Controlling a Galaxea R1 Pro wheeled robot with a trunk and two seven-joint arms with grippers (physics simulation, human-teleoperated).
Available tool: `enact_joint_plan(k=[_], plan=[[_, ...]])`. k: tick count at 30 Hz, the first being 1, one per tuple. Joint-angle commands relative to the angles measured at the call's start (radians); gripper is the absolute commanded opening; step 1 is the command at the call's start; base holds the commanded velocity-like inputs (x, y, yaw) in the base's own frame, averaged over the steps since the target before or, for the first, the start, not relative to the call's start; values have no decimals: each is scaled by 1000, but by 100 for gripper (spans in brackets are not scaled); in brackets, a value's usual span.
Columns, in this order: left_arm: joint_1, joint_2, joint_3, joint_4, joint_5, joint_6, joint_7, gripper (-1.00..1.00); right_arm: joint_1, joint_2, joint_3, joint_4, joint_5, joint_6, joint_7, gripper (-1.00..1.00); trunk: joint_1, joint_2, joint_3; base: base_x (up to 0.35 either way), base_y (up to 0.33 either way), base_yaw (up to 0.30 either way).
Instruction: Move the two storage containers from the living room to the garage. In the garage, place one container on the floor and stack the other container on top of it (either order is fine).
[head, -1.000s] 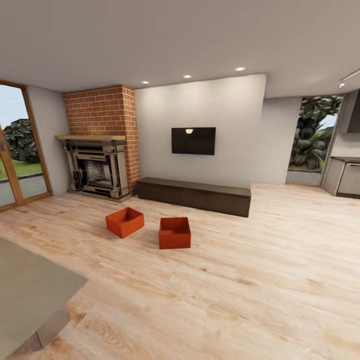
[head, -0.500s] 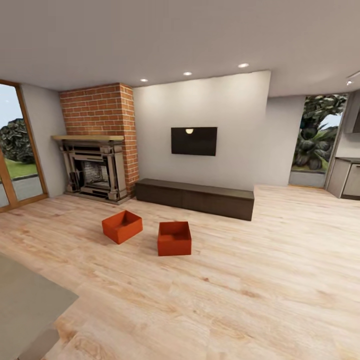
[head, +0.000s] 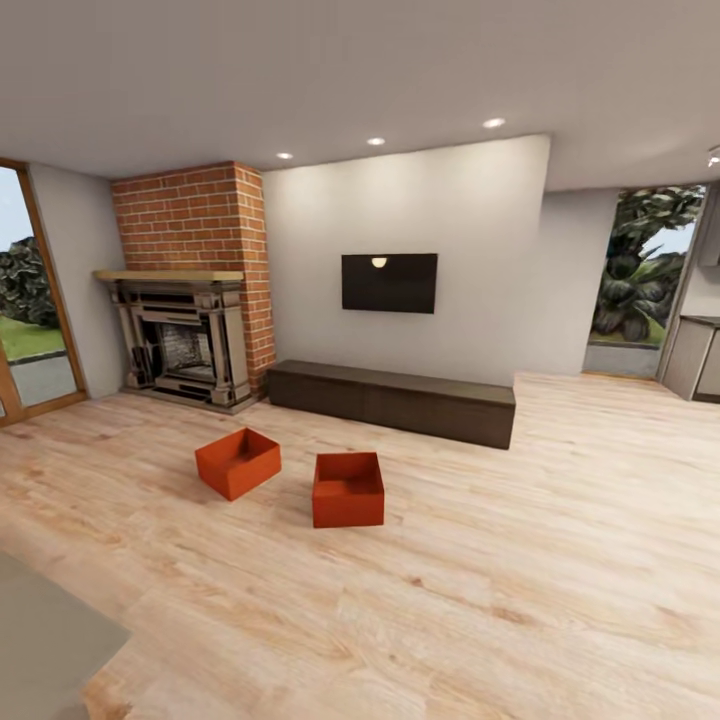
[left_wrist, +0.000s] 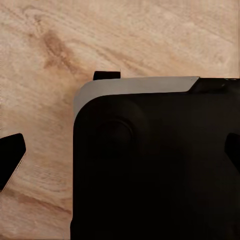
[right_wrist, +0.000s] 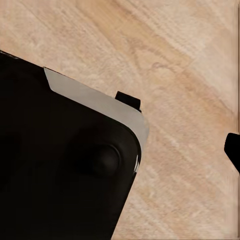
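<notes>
Looking across pale wood-plank flooring (head: 520, 560) toward two open, orange-red plastic bins with tapered walls, left bin (head: 238, 462) turned at an angle, right bin (head: 348, 488) squarer, near but apart, before a long low dark-brown cabinet (head: 392, 400), red brick fireplace (head: 192, 280) and black wall TV (head: 389, 282). Wrist views: black rounded robot body (left_wrist: 155, 165) above planks, well away from bins; finger spread impossible to tell.
</notes>
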Motion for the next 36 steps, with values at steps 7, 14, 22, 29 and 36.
enact_joint_plan(k=[7,14,22,29,36], plan=[[0,0,2,0,1,-3,-1,100,0,0,6,2,-11,-4,6,100,1,-1,-1,323,0,0],[0,0,2,0,1,-3,-1,100,-1,0,6,2,-11,-5,5,100,1,-1,-1,323,0,0],[0,0,2,0,1,-3,-1,100,-1,0,6,2,-11,-6,5,100,1,-1,-1,323,0,0],[0,0,2,0,1,-3,-1,100,-1,0,6,2,-11,-6,6,100,1,-1,-1,323,0,0],[0,0,2,0,1,-3,-1,100,-1,-1,6,2,-11,-6,5,100,1,-1,-1,323,0,0]])
